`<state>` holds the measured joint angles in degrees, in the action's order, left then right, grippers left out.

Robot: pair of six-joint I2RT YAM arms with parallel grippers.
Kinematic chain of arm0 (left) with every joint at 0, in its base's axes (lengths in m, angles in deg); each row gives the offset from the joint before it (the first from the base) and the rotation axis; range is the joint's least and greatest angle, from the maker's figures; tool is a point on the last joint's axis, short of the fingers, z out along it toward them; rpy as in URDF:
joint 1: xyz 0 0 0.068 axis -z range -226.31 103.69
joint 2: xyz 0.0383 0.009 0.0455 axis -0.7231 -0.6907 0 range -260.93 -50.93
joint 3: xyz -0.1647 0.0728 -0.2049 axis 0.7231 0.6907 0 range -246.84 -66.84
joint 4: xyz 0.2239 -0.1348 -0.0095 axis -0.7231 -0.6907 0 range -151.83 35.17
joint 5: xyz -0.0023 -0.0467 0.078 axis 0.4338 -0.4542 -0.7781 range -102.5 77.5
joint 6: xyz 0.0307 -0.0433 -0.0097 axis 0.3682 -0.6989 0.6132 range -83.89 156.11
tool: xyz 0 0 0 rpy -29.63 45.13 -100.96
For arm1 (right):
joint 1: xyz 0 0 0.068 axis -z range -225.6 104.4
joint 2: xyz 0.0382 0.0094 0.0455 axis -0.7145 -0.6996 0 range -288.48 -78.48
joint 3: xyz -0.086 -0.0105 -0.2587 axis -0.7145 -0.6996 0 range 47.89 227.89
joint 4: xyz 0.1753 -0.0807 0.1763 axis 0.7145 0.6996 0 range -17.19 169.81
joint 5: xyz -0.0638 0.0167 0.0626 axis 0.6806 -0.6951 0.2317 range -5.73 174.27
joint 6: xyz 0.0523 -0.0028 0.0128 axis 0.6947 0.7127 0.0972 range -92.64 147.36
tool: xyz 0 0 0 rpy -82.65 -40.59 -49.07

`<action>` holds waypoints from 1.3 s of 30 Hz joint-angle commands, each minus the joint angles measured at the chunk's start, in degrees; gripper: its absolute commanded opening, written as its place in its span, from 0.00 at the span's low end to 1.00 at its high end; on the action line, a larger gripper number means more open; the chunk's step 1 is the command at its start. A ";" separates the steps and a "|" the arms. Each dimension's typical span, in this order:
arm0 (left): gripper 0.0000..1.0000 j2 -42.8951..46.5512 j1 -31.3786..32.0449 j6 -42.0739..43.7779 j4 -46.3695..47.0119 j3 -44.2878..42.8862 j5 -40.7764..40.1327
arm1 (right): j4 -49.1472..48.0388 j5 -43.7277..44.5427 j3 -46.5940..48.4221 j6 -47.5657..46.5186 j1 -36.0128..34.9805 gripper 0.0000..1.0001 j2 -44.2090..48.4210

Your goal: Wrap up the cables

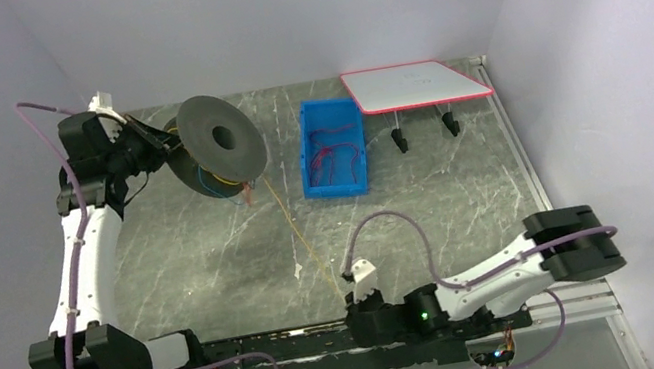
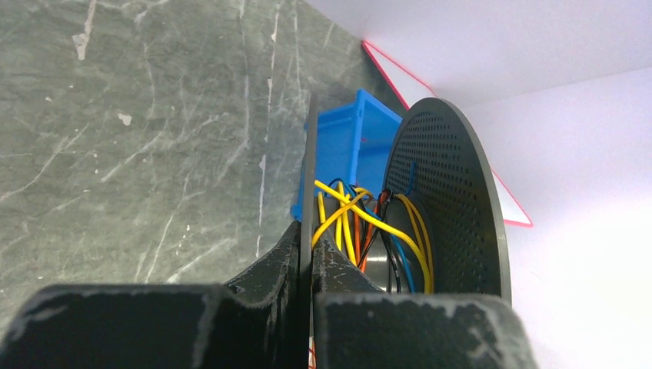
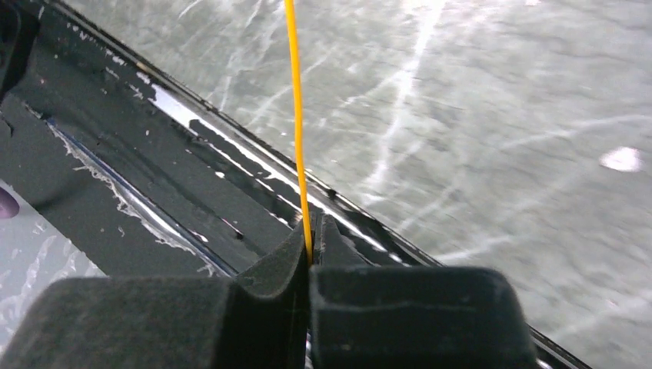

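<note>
A dark grey spool hangs tilted above the table's back left. My left gripper is shut on its near flange. In the left wrist view that thin flange runs edge-on between the closed fingers of the left gripper. Yellow, orange, blue and black cables are wound on the hub before the perforated far flange. One yellow cable runs taut from the spool to my right gripper at the near edge. The right gripper is shut on this yellow cable.
A blue bin with loose red cables inside stands right of the spool. A white board with a red rim rests on black legs at the back right. The black base rail lies under the right gripper.
</note>
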<state>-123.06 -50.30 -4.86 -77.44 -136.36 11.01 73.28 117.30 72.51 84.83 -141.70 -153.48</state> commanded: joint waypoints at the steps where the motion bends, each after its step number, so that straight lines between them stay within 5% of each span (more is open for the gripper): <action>1: 0.07 1.49 -4.03 -0.25 4.44 -0.88 10.75 | 11.61 4.72 -3.85 6.55 -0.25 0.00 9.11; 12: 0.07 0.42 -12.23 -6.56 11.08 1.73 34.99 | 23.36 8.22 -6.05 20.96 -0.16 0.00 17.46; 18: 0.07 0.92 -12.35 -3.08 7.26 -0.13 35.77 | 31.65 11.15 -5.73 31.18 -0.22 0.00 19.99; 31: 0.07 1.77 -12.28 1.61 3.89 0.48 34.54 | 37.34 14.56 -8.75 36.05 -0.23 0.00 40.08; 39: 0.07 3.47 -11.51 8.31 -1.90 0.86 30.31 | 47.60 18.93 -2.27 38.03 -0.22 0.00 41.90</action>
<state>-122.04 -61.95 0.43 -76.93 -133.54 41.87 113.26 130.66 66.39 119.71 -141.72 -112.06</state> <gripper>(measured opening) 0.080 0.008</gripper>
